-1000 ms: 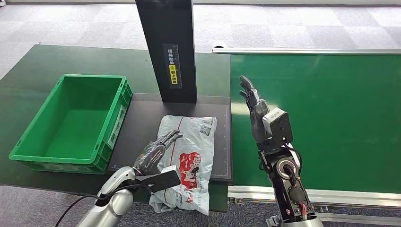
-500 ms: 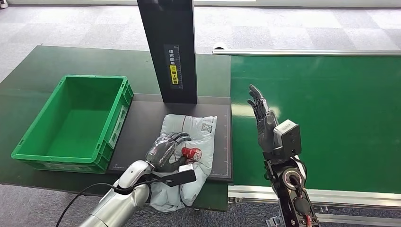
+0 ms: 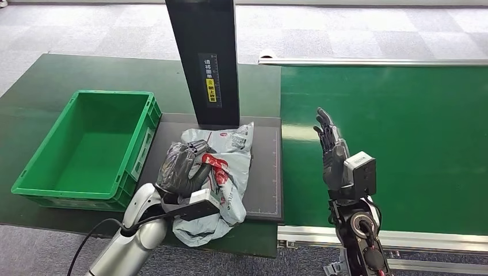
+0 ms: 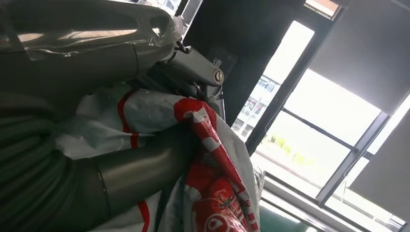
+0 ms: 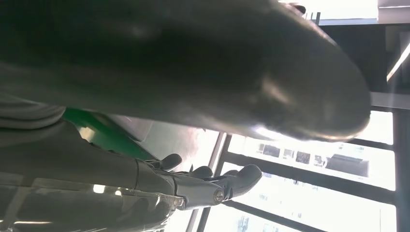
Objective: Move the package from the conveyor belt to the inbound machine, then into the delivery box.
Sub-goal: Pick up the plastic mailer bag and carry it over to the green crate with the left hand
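Since a second ago your left hand closes on the package and lifts it off the inbound machine; right hand is raised open, empty; delivery box drop remains, left of that grip.

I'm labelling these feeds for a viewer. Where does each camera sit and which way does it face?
Head view: high on the body, looking down at the green crate, black platform, belt; left hand grips the package, right hand raised.
Left wrist view: behind the left hand, facing the package and windows.
Right wrist view: behind the right hand, facing windows.
Head and left wrist views share the package.
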Available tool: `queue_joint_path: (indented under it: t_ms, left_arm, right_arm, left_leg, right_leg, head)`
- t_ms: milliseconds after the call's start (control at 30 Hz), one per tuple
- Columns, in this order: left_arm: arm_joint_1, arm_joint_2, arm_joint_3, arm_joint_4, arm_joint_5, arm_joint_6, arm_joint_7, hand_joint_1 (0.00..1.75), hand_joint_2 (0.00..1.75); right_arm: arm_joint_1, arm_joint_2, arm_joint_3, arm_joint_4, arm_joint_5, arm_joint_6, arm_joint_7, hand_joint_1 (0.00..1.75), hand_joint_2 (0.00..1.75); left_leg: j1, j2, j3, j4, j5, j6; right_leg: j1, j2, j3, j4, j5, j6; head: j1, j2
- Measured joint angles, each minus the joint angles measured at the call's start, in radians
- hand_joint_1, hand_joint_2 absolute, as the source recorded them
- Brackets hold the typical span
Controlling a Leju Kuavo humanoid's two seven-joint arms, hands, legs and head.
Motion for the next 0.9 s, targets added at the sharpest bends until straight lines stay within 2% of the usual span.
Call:
queue_joint_path:
  t_ms: [367,500,667,767,833,900]
  left_arm:
    - [0.021,0.016,0.008,-0.078,0.003,0.005,-0.004,1.75,1.75]
    - [0.039,0.019,0.026,-0.138,0.054,0.115,-0.069,1.75,1.75]
    - [0.065,0.029,0.109,-0.356,0.120,0.281,-0.101,1.75,1.75]
    - [0.060,0.031,0.189,-0.430,0.088,0.338,-0.054,1.75,1.75]
    - [0.024,0.037,0.259,-0.421,0.026,0.327,0.031,1.75,1.75]
    - [-0.104,0.077,0.371,-0.263,-0.043,0.289,0.149,1.75,1.75]
  right_arm:
    - [0.004,-0.001,-0.004,-0.008,0.000,-0.001,0.000,0.00,0.00]
    - [0.012,-0.001,-0.008,-0.013,0.001,-0.018,-0.002,0.00,0.00]
    - [0.040,-0.001,-0.023,-0.029,0.011,-0.040,-0.008,0.00,0.00]
    - [0.058,0.002,-0.029,-0.042,0.020,-0.049,-0.011,0.00,0.00]
    - [0.069,0.006,-0.031,-0.053,0.025,-0.051,-0.011,0.00,0.00]
    - [0.078,0.009,-0.031,-0.063,0.023,-0.051,-0.002,0.00,0.00]
  left_leg:
    - [0.000,0.000,0.000,0.000,0.000,0.000]
    - [0.000,0.001,0.000,0.000,0.000,0.000]
    - [0.000,0.000,-0.001,0.000,0.000,0.000]
    - [0.000,0.000,-0.001,0.000,0.000,0.000]
    - [0.000,0.000,0.000,0.000,0.000,0.000]
    - [0.000,0.000,0.000,-0.001,0.003,-0.001]
  right_leg:
    - [0.000,0.000,0.000,0.000,0.000,0.000]
    - [0.000,0.000,-0.001,0.000,0.000,0.000]
    - [0.000,0.000,-0.001,0.000,0.000,0.000]
    - [0.000,0.000,-0.001,0.000,-0.001,0.000]
    - [0.000,0.000,-0.001,0.000,0.000,0.000]
    - [0.001,-0.001,-0.001,0.000,0.002,-0.002]
  head:
    - [0.000,0.000]
    - [0.000,0.000]
    - [0.000,0.000]
    - [0.000,0.000]
    - [0.000,0.000]
    - [0.000,0.000]
